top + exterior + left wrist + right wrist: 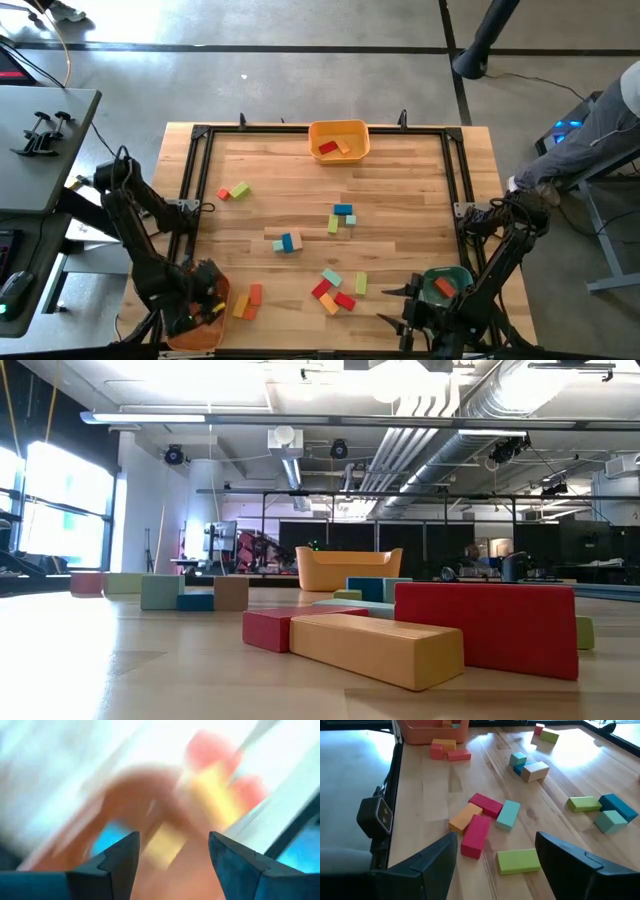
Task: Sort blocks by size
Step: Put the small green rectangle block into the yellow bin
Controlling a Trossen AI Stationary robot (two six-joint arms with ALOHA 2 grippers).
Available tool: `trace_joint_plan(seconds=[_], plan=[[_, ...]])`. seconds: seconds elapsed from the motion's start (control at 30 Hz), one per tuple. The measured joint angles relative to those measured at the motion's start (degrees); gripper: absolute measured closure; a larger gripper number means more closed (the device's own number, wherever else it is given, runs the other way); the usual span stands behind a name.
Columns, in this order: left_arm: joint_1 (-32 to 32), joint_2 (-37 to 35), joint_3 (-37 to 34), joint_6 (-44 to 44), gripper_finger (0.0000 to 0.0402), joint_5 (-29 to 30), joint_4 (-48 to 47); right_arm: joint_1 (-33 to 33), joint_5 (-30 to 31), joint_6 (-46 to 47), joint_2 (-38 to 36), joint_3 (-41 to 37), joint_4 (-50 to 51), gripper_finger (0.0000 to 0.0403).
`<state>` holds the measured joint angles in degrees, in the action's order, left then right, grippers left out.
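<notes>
- The left gripper hangs over the orange bin at the near left corner of the table. Its fingers stand apart with nothing pinched between them; the wrist camera's picture is smeared, showing only orange, yellow, red and blue shapes beyond the tips.
- The right gripper waits at the near right edge, just beside the teal bin, which has an orange block in it. Its fingers are spread wide and empty, pointing across the wood at the loose blocks.
- A yellow bin sits at the middle of the far edge with a red block and an orange one inside.
- Just outside the orange bin lie a yellow block and an orange-red block, side by side.
- Near the right gripper is a cluster: two red blocks, an orange one, a pale teal one, and a green block slightly apart.
- In the middle are a blue block, a teal one and a green one, close together; a little nearer the left are a tan block touching a teal-blue pair.
- Towards the far left, a small red block lies beside a green one.
- A person in grey trousers sits beyond the table's right side.
</notes>
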<state>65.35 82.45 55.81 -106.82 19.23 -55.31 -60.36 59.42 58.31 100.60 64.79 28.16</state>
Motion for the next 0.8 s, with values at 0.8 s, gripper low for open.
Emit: trace_joint_plan(seconds=[0.8], plan=[[-33.34, 7.03, -0.01, 58.0, 0.0177, 10.14, 44.52, 18.65, -19.76, -40.63, 0.0, -1.24, -17.54, 0.0137]])
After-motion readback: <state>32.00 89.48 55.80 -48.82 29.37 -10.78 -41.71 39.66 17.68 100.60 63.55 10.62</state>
